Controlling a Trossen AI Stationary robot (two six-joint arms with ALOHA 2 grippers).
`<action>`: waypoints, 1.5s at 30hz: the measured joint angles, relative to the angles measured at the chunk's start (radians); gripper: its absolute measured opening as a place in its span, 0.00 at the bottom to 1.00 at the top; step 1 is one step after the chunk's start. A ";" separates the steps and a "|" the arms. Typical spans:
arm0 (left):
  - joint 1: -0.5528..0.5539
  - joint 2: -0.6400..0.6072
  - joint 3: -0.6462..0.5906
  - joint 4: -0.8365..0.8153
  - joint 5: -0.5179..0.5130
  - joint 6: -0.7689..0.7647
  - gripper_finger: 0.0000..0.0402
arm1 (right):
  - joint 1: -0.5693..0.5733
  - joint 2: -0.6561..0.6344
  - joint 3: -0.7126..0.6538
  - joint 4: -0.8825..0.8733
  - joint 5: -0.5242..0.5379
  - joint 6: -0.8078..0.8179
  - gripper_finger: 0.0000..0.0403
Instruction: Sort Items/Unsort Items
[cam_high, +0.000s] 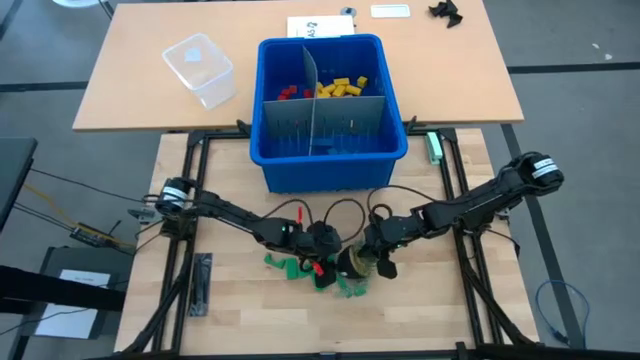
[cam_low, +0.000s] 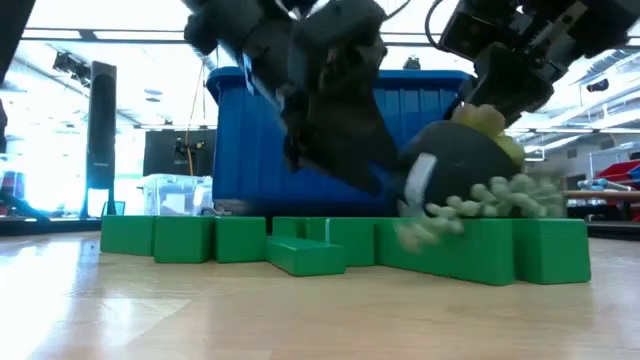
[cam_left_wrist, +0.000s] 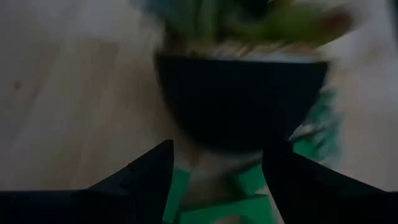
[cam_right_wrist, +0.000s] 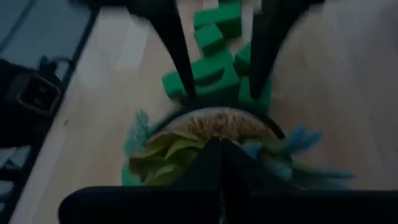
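Claws meet over a small dark pot of artificial plant (cam_high: 352, 266) near the tabletop's middle. The right gripper (cam_right_wrist: 219, 146) is pinched shut on the plant's leaves. The left gripper (cam_left_wrist: 214, 165) stands spread around the pot's dark side, not visibly squeezing it. Green blocks (cam_low: 330, 243) lie on the wood directly beneath and beside the pot; red and yellow blocks (cam_high: 338, 88) sit in the blue bin (cam_high: 330, 160) at the tabletop's back edge. Judging from this, the tilted pot could slip from the leafy hold and scatter the blocks.
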 joint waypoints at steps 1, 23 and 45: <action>-0.004 0.012 -0.001 -0.004 -0.009 -0.006 0.62 | 0.002 0.000 0.000 0.013 0.001 0.002 0.00; -0.004 -0.014 0.002 -0.067 -0.082 -0.064 0.62 | -0.006 0.097 0.000 0.078 0.018 -0.026 0.00; -0.095 -0.145 0.021 -0.203 -0.167 -0.140 0.62 | 0.090 0.100 0.240 -0.278 0.058 -0.106 0.00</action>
